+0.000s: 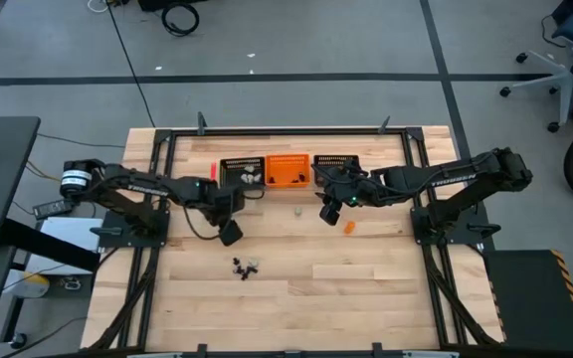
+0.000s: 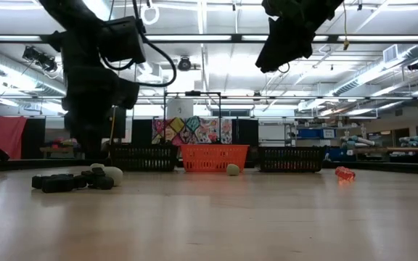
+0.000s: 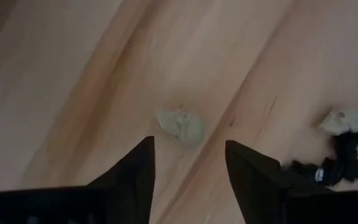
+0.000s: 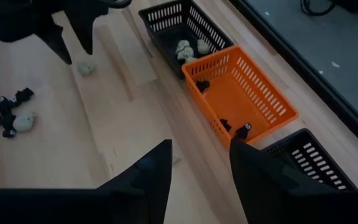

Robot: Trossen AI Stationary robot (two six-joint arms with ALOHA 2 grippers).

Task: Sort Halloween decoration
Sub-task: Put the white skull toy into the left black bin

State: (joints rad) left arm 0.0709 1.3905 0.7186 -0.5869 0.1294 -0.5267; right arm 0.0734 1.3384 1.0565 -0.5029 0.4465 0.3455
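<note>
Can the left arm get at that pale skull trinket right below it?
Probably yes: the left gripper hangs over the pale skull trinket, jaws open, with bare table around it and nothing between them.

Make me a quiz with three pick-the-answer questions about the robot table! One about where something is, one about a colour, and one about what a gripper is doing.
1. Where is the orange basket?
A) between two black baskets
B) alone at the front edge
C) on the floor

2. What colour is the skull trinket in front of the left gripper?
A) bright orange
B) pale whitish
C) black

3. The left gripper's fingers are:
A) shut on a trinket
B) shut, empty
C) open, holding nothing

Answers:
A, a black basket flanks it on each side.
B, it looks pale in the left wrist view.
C, a clear gap shows between the fingers.
</note>
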